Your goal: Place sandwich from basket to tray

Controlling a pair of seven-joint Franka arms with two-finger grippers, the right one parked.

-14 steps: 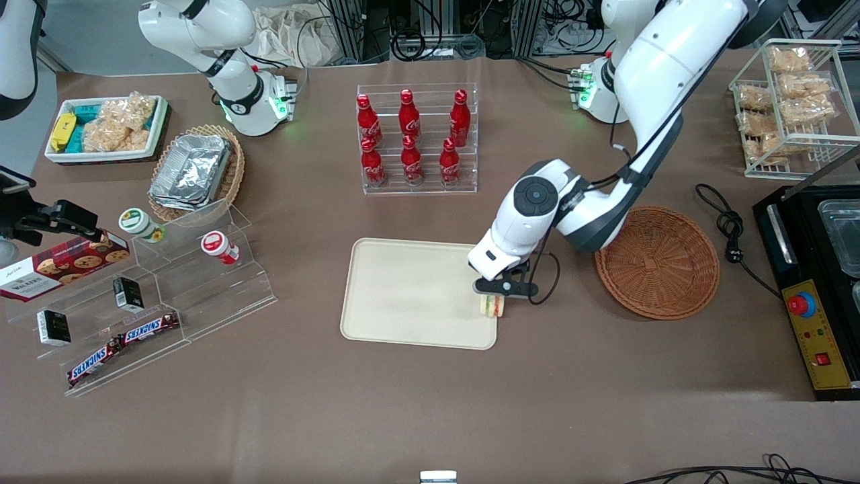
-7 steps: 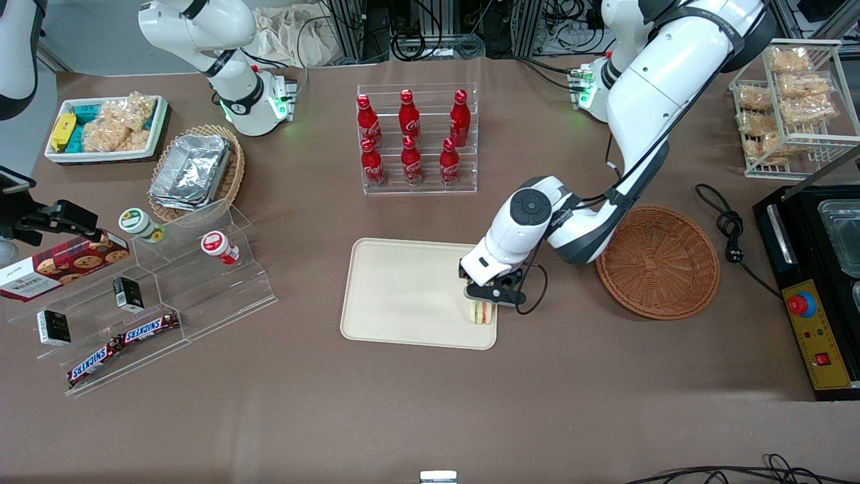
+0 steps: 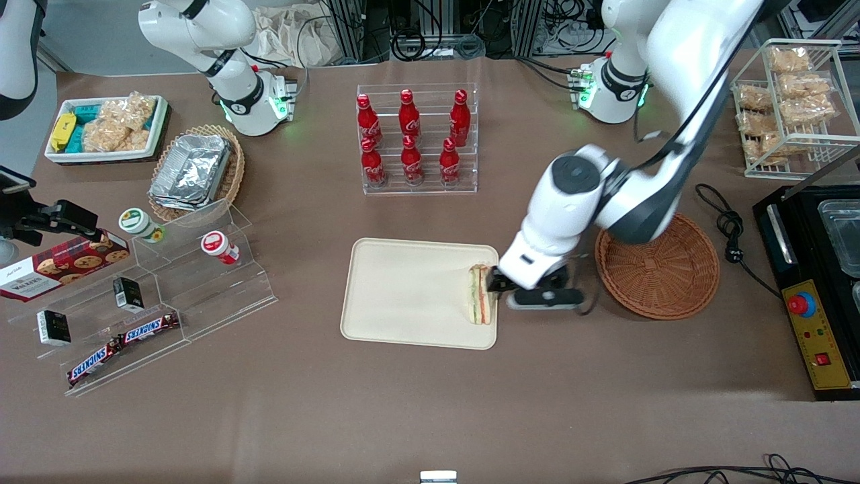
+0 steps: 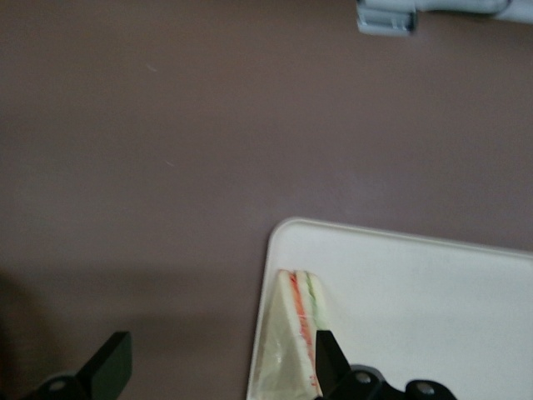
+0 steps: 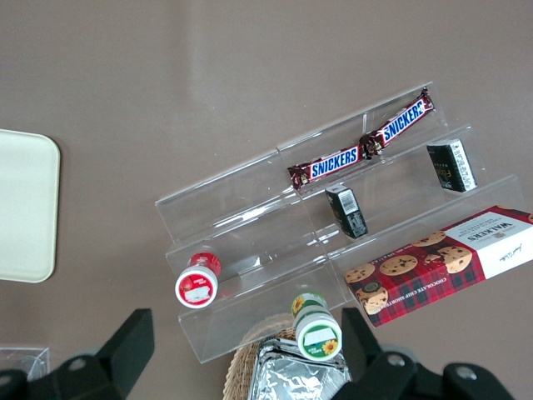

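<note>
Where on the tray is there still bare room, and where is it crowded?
The tray is bare except along its edge nearest the basket, where the sandwich lies. The open gripper hovers beside that edge, well above the sandwich, so that side is crowded.

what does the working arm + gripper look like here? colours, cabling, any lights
Glossy white arm links with dark grey joint bands and a round dark cap on the wrist joint. The gripper has a white body and black fingers, open well above the sandwich at the tray edge. Black cable runs along the arm; green light at its base.
</note>
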